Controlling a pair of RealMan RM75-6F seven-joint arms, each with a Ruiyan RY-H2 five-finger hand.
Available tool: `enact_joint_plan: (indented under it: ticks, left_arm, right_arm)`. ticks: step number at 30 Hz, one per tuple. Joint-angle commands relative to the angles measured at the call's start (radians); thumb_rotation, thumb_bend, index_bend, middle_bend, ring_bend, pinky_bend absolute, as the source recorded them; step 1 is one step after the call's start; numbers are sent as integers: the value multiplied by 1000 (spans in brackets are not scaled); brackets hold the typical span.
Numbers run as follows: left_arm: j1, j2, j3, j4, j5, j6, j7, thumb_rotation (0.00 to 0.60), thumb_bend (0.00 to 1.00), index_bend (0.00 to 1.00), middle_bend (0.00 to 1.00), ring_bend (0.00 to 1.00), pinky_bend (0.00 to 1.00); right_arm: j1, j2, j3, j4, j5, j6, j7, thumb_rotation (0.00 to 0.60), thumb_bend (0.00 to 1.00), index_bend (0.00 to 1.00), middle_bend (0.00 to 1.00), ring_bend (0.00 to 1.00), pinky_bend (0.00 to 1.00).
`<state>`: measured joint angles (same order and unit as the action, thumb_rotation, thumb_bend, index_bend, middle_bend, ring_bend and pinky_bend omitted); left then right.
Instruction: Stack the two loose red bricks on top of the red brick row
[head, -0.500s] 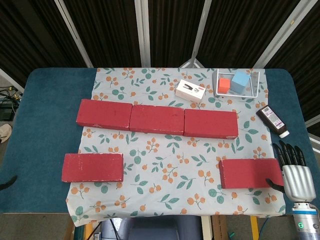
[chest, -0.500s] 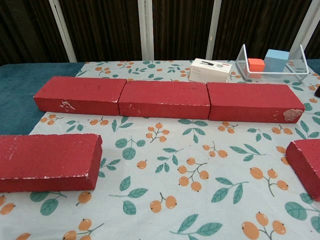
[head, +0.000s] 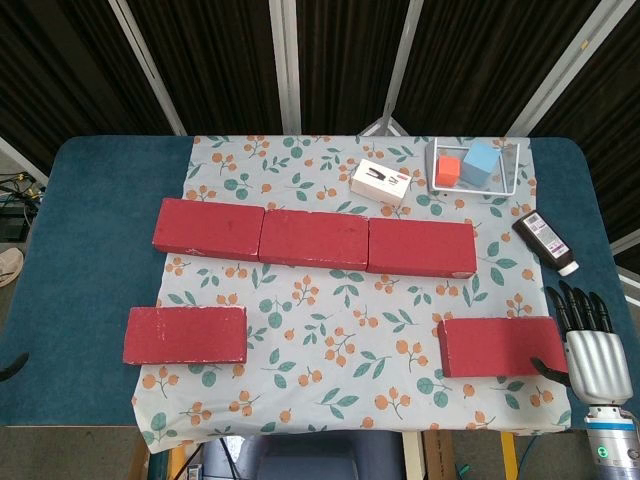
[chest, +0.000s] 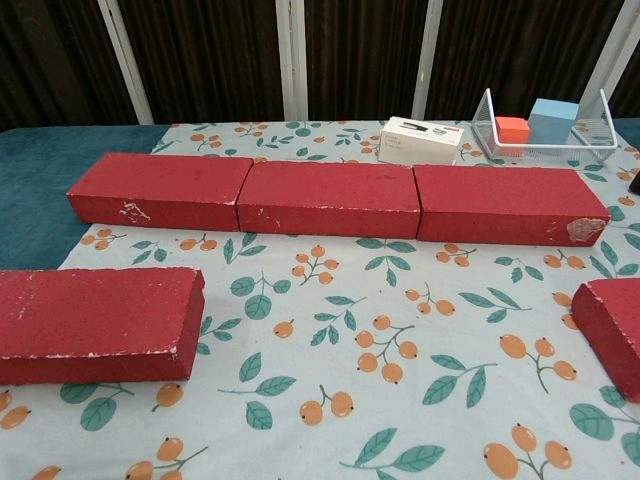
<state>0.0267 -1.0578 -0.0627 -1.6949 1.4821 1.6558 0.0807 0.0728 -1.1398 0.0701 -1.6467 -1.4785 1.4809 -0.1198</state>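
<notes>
Three red bricks form a row (head: 314, 238) across the floral cloth, also seen in the chest view as the row (chest: 330, 200). One loose red brick (head: 186, 335) lies front left, its end visible as the brick (chest: 95, 322). The other loose red brick (head: 500, 346) lies front right; only its corner (chest: 612, 330) enters the chest view. My right hand (head: 592, 345) is just beside that brick's right end, fingers straight and apart, holding nothing, the thumb tip over the brick's near right corner. Only a dark sliver of my left hand (head: 10, 366) shows at the left edge.
Behind the row sit a white box (head: 381, 183), a wire tray (head: 510, 185) with an orange and a blue block, and a dark bottle (head: 546, 241) at the right. The blue tabletop (head: 85, 260) borders the cloth on both sides.
The dark sliver at the left edge has drawn back slightly toward the frame border. The right hand and all bricks stay where they were.
</notes>
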Motion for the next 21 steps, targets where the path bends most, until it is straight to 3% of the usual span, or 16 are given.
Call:
enact_joint_plan:
  ticks: [1,10,14,21]
  left_arm:
    - [5,-1,5,-4,11,8,8,600,0,47,19,0,138]
    - [17,3,9,-15,12,18,12,600,0,47,16,0,138]
    - [13,3,-1,-18,-14,3,14,600,0,47,15,0,138]
    - [-3,6,3,-21,-15,-36,6,600,0,47,13,0,138]
  right_arm:
    - [-1,7,-4,0,0,-6,10,600,81,0,0,0,0]
    - [9,25,-21,-19,-10,-42,38,600,80,0,0,0,0]
    - [58,137,-69,-107,14,-219,84,600,80,0,0,0,0]
    - [145,228,-65,-198,75,-391,45,600,80,0,0,0,0]
